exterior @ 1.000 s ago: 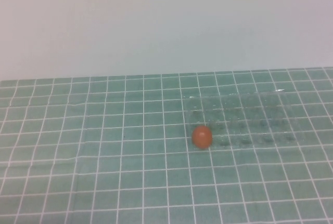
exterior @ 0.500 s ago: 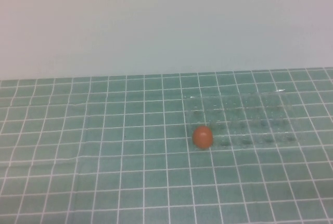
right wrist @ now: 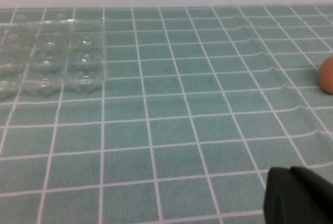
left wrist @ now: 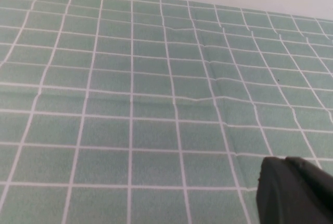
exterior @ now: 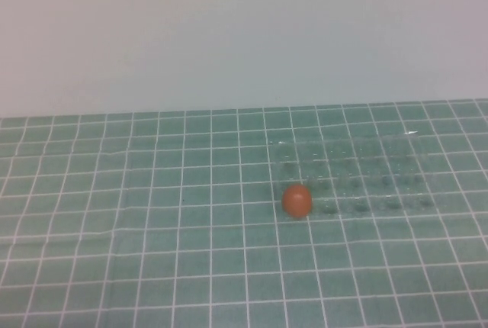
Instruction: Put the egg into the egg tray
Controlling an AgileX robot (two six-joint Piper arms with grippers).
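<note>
1. One table [exterior: 152, 252] fills the lower part of the high view, covered in a green mat ruled with a white grid; a plain pale wall rises behind its far edge.
2. The egg tray [exterior: 351, 172] is the landmark: a clear plastic rectangle of shallow round cups, lying flat on the table in the right half of the high view. It also shows in the right wrist view [right wrist: 49, 54], where its cups look bare.
3. The left end effector [left wrist: 294, 190] appears only as a dark blurred block at the corner of the left wrist view, above bare mat, with the egg tray nowhere in that view. I cannot tell whether it is wide or narrow.
4. The right end effector [right wrist: 299, 195] likewise shows only as a dark block at the corner of the right wrist view, well apart from the egg tray. I cannot tell how wide it stands, and it holds nothing that can be seen.
5. One egg [exterior: 296, 200], orange-brown and smooth, rests in the cup at the egg tray's near left corner. Another egg shows in the right wrist view [right wrist: 327, 75].
</note>
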